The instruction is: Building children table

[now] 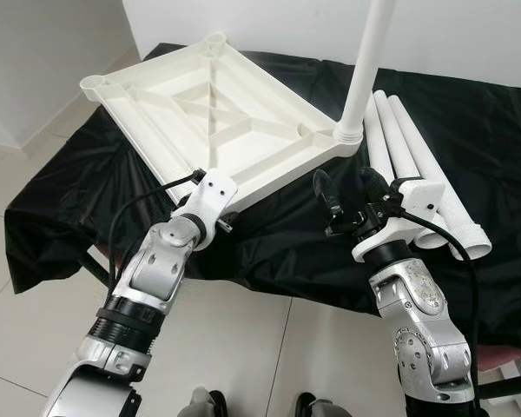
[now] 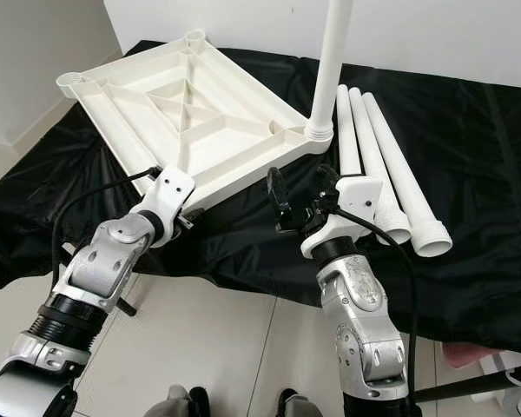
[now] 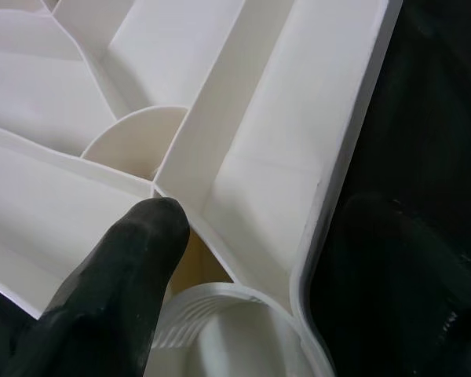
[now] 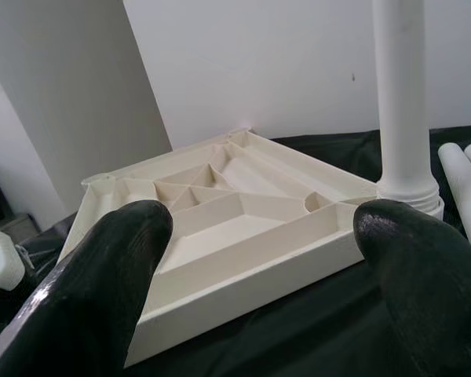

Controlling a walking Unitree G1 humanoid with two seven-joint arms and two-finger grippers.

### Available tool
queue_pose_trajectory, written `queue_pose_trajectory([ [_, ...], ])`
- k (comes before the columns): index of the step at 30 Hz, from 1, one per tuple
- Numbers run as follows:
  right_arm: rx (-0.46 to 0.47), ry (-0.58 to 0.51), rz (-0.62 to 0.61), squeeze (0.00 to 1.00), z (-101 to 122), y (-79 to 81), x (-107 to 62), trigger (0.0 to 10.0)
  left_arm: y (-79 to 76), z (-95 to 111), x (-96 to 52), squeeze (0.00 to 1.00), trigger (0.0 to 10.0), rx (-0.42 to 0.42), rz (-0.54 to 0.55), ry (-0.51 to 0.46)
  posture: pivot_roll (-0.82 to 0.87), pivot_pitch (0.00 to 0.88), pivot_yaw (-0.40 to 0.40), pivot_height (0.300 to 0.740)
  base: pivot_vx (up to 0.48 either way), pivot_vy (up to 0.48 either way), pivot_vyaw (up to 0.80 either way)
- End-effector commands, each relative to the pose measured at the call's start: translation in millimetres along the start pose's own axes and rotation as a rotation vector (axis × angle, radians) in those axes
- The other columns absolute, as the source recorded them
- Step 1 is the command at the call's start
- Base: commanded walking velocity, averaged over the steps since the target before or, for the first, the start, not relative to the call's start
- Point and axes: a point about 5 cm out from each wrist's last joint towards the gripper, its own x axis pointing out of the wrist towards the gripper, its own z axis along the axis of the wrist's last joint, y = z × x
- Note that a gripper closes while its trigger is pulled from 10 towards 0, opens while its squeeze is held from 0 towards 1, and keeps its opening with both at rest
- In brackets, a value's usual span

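Left eye view looks down on a surface covered with a black cloth (image 1: pixel 469 130), and on this cloth lies the white tabletop (image 1: pixel 217 113) upside down, so its ribs face up. Round sockets sit at its corners. At the corner on the robot's right, one white leg (image 1: pixel 369 61) stands upright in its socket. Three loose legs (image 1: pixel 417 165) lie side by side on the cloth, just beside that corner and further to the right (they fan out, with gaps between them).

The left gripper (image 1: pixel 210 174) is at the near corner of the tabletop. In the left wrist view one black finger (image 3: pixel 118 275) rests inside the ribbed underside, next to the threaded socket (image 3: pixel 220 330); I cannot tell how far it is open.

The right gripper (image 1: pixel 347 187) is spread wide and holds nothing, just in front of the tabletop's edge near the standing leg.
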Motion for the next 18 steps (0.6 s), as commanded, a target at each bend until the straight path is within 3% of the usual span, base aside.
queue_pose_trajectory([
  [1,0.001,-0.008,-0.002,0.00,3,0.9,-0.7,10.0,-35.2,-14,6.2,0.00,10.0,-0.056,-0.263,0.076,-0.08,0.209,0.071,0.740,0.000,0.000,0.00],
  [18,0.010,-0.019,-0.024,0.00,5,0.2,-0.8,10.0,-68.8,30,16.6,0.00,10.0,-0.162,-0.331,-0.003,-0.08,0.225,0.082,0.740,0.000,0.000,0.00],
])
